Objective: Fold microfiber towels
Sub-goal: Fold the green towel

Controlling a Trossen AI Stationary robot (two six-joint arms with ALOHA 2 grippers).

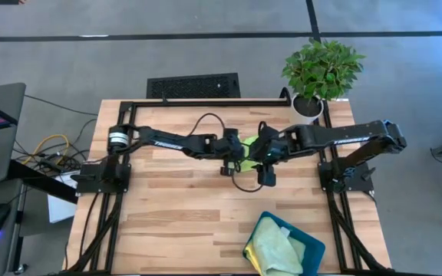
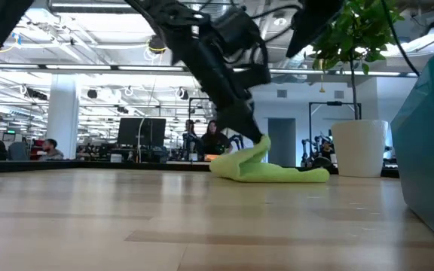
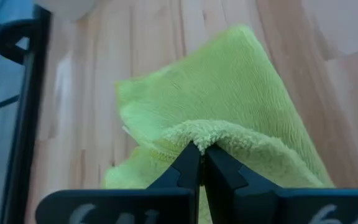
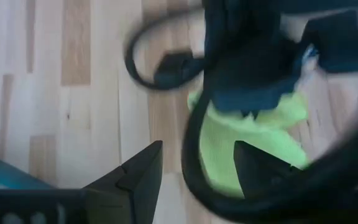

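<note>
Lime towel (image 3: pixel 229 118): laid on the desk (image 1: pixel 175 222) at the middle of its far half, between the two hands. It is doubled over, with one fold raised off the wood and the remainder flat.

Left hand (image 3: pixel 201 163): closed on the raised fold of the lime towel. The fingers are pressed together with the cloth edge pinched at their tips. In the low view the pinched fold (image 2: pixel 253 153) is seen lifted above the flat part of the towel.

Right hand (image 4: pixel 197 165): held above the desk, just beside the towel on the side nearer the plant. The fingers are spread wide and nothing is held between them. The left hand and its cable are seen close ahead of it, over the green cloth.

Tray (image 1: pixel 309 249): teal, placed at the near right corner of the desk, well apart from both hands. A folded sage towel (image 1: pixel 271 249) and a yellow edge beneath it are carried in it.

Plant (image 1: pixel 322 69): in a white pot at the far right corner, near the right arm.

Edges: a black frame is run along the far edge and both sides of the desk.

Open room: bare wood is shown on the near left and centre of the desk.
</note>
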